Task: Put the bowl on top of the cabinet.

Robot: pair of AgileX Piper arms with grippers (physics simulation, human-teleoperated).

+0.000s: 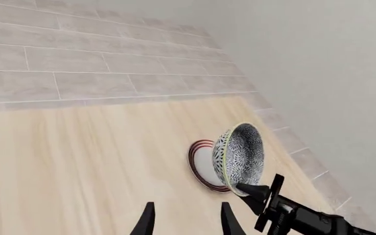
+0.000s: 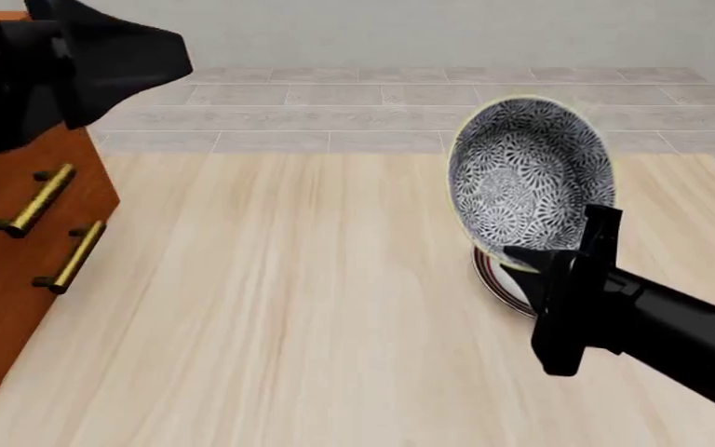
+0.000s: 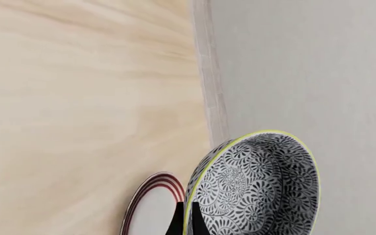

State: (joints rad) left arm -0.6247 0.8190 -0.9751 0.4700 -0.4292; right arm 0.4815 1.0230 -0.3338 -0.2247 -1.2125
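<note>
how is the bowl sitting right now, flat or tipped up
Tipped up on edge: the bowl faces the front camera with its patterned inside showing, its rim pinched by the right gripper, above the plate.

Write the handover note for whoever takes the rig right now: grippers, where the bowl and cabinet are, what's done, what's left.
Right gripper: shut on the rim of the bowl, which is lifted and tipped on edge above the plate.
Left gripper: open, holding nothing, raised over the table.
Cabinet: at the table's left edge, its top hidden from view.
Done: bowl grasped and lifted.
Left: carry it across to the cabinet, level it, set it on top, release.
</note>
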